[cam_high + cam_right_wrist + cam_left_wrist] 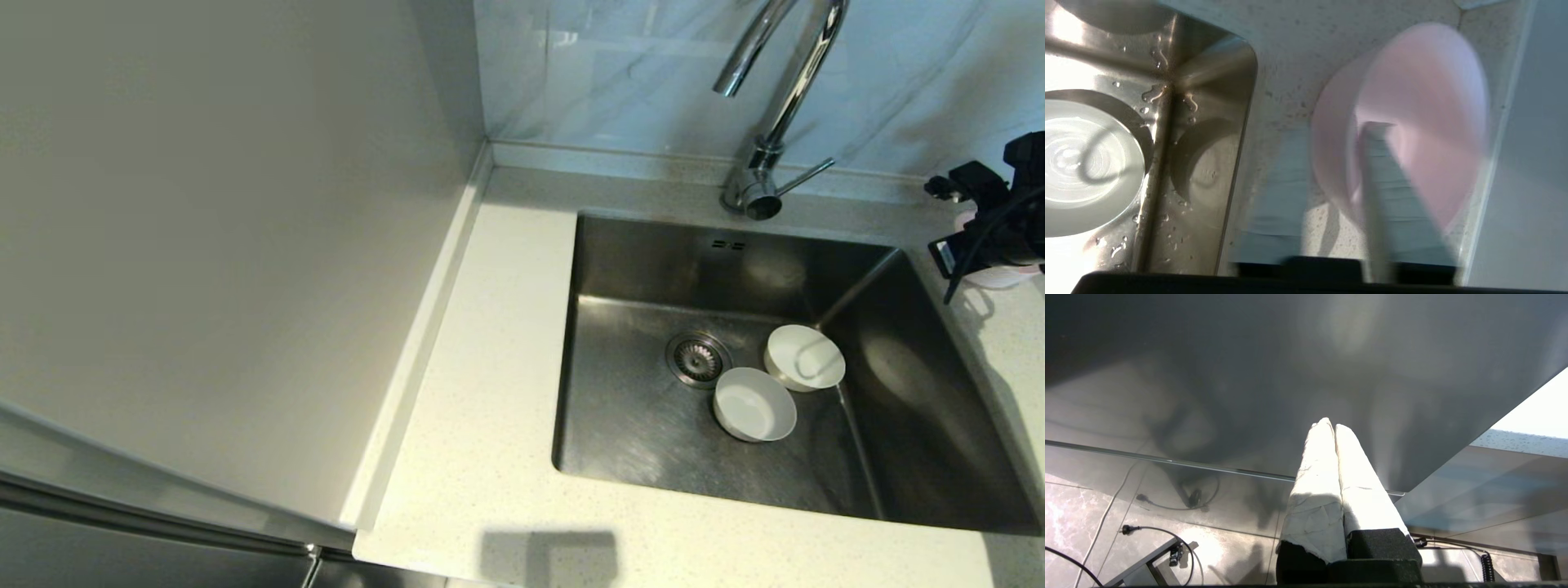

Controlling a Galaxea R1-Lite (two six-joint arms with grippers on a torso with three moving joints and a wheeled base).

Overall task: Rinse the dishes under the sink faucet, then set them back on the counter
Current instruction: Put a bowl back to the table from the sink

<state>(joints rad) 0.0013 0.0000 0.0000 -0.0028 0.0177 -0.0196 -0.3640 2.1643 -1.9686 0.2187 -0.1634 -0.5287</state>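
My right gripper [976,238] hangs over the counter [490,367] just right of the sink [629,253]. It is shut on the rim of the pale pink bowl [998,276]. In the right wrist view one finger [1396,171] is inside the pink bowl [1429,94], the other outside its wall, with the gripper [1337,130] blurred. A white bowl [804,357] and a light grey-white bowl [753,403] stand upright in the basin near the drain strainer [698,359]. The chrome faucet [784,98] arches over the back rim. My left gripper [1330,424] is shut and empty, parked below the counter.
The faucet's thin lever [804,173] points to the right. A smooth beige-grey side panel [229,245] borders the counter on the left, and marble tiles back it. Water drops cling to the sink wall [1167,122] beside the white bowl [1081,163].
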